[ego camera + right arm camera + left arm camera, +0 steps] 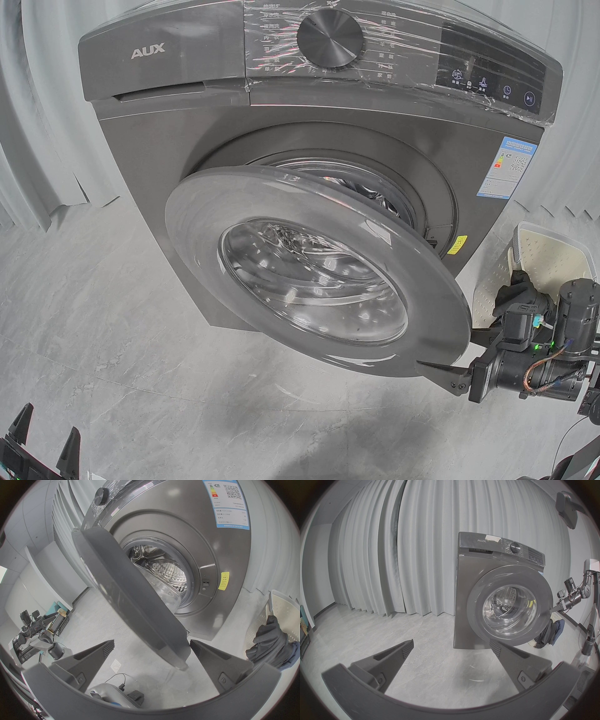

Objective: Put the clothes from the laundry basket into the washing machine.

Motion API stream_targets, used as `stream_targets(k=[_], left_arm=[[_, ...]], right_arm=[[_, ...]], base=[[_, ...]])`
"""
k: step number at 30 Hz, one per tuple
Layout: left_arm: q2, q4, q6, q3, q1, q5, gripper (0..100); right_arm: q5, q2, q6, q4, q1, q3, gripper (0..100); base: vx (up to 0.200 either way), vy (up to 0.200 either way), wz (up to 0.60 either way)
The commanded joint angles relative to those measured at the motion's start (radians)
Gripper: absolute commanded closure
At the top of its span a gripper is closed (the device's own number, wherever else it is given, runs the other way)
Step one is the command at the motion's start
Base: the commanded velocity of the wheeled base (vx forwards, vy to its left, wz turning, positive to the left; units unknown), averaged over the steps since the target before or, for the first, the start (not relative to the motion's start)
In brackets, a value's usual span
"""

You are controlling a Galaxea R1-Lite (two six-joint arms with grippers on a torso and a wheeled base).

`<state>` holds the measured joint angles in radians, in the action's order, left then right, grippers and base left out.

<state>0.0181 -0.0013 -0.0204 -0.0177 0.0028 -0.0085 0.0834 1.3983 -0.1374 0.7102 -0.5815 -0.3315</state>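
Since the washing machine door is only partway open and the right gripper sits at its free edge with fingers apart, rim between them but not clamped, I'd guess the job right now is swinging it wide. Best bet is to hook the rim and follow the hinge's arc rather than shove straight. The clothes are dark stuff draped over the laundry basket rim, on the floor just right of the machine, and the left gripper hangs low, spread and empty.
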Motion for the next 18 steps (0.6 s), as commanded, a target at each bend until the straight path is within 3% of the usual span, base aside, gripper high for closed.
stream_targets(k=[1, 7, 11, 15, 18], left_arm=[[-0.012, 0.0, -0.001, 0.016, 0.0, 0.001, 0], [-0.012, 0.001, 0.0, 0.016, 0.002, -0.001, 0], [-0.012, 0.001, 0.002, 0.018, 0.0, -0.001, 0], [-0.012, 0.001, 0.004, 0.018, 0.0, -0.002, 0], [-0.012, 0.001, 0.005, 0.016, 0.0, -0.002, 0]], right_arm=[[0.006, 0.004, -0.001, -0.003, -0.012, 0.017, 0], [0.007, -0.053, -0.002, -0.002, -0.086, 0.111, 0], [0.009, -0.091, -0.004, -0.002, -0.092, 0.138, 0], [0.007, -0.094, -0.002, 0.002, -0.077, 0.117, 0], [0.001, -0.065, -0.001, -0.002, 0.002, 0.069, 0]], base=[[0.0, 0.0, 0.0], [0.0, 0.0, 0.0], [0.0, 0.0, 0.0], [0.0, 0.0, 0.0], [-0.133, 0.0, 0.0]])
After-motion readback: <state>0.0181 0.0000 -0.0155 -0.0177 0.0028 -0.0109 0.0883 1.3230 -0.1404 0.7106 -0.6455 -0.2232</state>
